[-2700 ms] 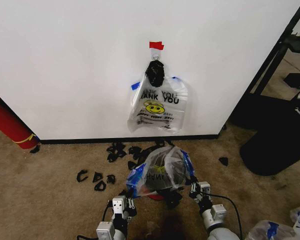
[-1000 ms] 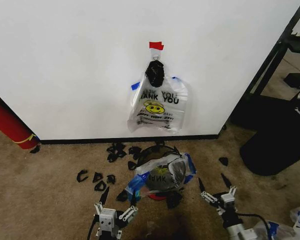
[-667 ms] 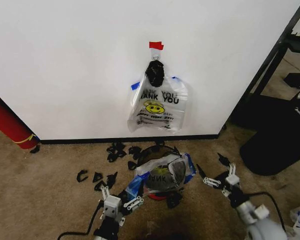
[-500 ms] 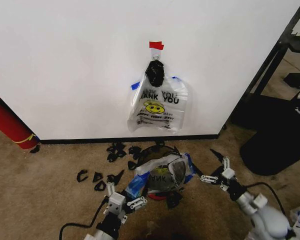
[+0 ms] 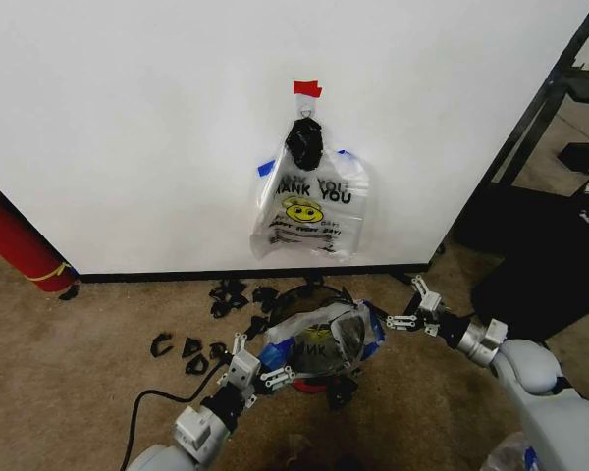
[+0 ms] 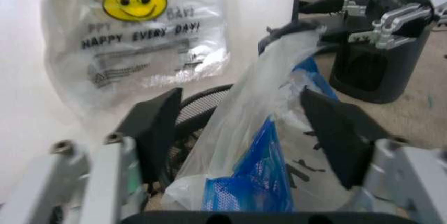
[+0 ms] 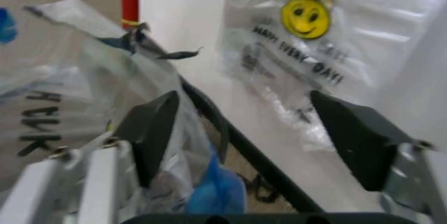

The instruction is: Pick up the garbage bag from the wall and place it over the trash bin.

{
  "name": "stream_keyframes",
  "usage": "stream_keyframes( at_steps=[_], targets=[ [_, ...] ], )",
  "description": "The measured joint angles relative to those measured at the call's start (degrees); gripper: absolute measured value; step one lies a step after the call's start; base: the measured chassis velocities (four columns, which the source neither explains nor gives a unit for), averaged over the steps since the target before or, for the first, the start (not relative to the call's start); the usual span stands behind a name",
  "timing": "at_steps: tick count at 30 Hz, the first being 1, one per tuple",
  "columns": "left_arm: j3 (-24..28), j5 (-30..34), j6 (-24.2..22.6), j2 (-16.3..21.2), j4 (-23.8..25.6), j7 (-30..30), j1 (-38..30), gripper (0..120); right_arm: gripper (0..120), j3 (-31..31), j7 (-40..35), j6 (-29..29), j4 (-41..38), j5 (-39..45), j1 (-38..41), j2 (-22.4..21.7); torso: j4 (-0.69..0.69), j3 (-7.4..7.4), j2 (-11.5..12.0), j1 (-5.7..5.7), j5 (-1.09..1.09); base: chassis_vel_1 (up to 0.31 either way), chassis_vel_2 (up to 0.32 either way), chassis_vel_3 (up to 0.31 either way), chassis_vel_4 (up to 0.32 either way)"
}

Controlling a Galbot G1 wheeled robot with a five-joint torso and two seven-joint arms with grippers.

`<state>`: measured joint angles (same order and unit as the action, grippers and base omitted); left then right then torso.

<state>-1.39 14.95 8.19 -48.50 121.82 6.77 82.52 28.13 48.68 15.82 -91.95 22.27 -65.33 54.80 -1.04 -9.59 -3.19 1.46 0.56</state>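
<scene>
The garbage bag (image 5: 326, 327), clear with blue strips, is draped over the trash bin (image 5: 301, 384), whose red base shows below. My left gripper (image 5: 259, 359) is open at the bag's left edge. In the left wrist view a fold of the bag (image 6: 269, 93) stands between the spread fingers (image 6: 155, 130), with the bin's mesh rim (image 6: 202, 101) behind it. My right gripper (image 5: 409, 305) is open just right of the bag. In the right wrist view, the bag (image 7: 77, 77) and the bin's black rim (image 7: 234, 137) lie ahead of its fingers (image 7: 150, 130).
A bunch of like bags (image 5: 310, 208) hangs on the white wall (image 5: 128, 128) under a black knot and red tape (image 5: 307, 88). Black scraps (image 5: 191, 348) litter the carpet. A red cylinder (image 5: 15, 240) leans at the left, and a big black object (image 5: 545, 260) stands at the right.
Both grippers let go of the bag, drew back open, then came forward again to the bin's sides. The bag has sunk lower onto the bin.
</scene>
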Motion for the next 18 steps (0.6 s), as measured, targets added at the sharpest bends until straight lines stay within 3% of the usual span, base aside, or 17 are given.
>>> stream_keyframes(
  at_steps=[4,8,10,13,18],
  targets=[
    [2.5,1.8,-0.5,0.8,-1.8,0.2,-3.7,50,52,1.0,3.7,0.0,-0.2,0.2,-0.7,0.0,-0.03,0.0,0.0,0.0,0.0,0.0,0.0,0.0,0.0],
    [1.5,4.8,-0.5,2.3,-0.1,0.9,-4.0,40,61,3.6,4.7,1.0,-0.8,2.7,-2.7,-0.1,0.03,0.01,0.0,-0.01,0.01,0.0,0.0,0.0,0.0],
    [0.8,7.0,-0.5,3.1,0.3,1.8,-4.8,46,68,4.7,4.7,1.7,-0.6,3.8,-3.9,-0.2,0.03,0.01,0.0,-0.01,-0.01,0.0,0.0,0.0,0.0],
    [1.4,15.2,-2.2,4.3,-1.5,7.0,-10.6,59,81,7.5,4.1,3.4,-0.1,6.4,-7.8,0.2,-0.03,0.01,0.0,-0.01,0.0,0.0,0.0,0.0,0.0],
    [2.2,23.3,-7.3,4.2,-4.8,7.1,-15.5,76,96,7.7,2.5,4.5,0.4,7.4,-8.9,1.5,-0.01,0.01,0.0,-0.01,0.0,0.0,0.0,0.0,0.0]
  ],
)
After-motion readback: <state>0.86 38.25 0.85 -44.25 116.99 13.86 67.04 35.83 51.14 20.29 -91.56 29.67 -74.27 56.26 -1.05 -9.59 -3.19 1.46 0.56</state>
